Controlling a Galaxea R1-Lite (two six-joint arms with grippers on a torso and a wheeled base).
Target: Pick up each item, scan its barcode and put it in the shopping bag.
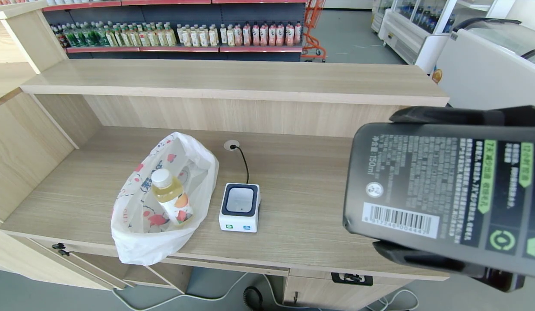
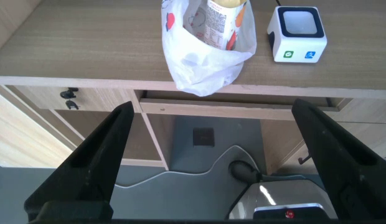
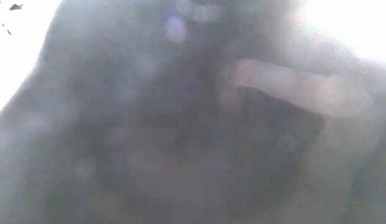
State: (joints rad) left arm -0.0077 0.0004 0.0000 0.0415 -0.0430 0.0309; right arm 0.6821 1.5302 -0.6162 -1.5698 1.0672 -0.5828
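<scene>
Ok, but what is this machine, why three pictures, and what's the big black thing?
It's a robot with two arms. The big picture comes from a camera on its head, the other two from its wrists. On the counter sit a white shopping bag with a drink bottle inside and a scanner beside it. The right gripper holds a black pack, barcode showing, close to the head camera. The left gripper hangs open in front of the counter. The right wrist picture is too blurry to read.

- One white plastic shopping bag [image 1: 137,244], red-printed.
- One yellow-drink bottle [image 1: 170,196], white cap; possibly others hidden beneath it.
- One white square barcode scanner [image 1: 240,207].
- One black flat container [image 1: 444,194] with barcode label.
- One thin black cable [image 1: 244,162].
</scene>
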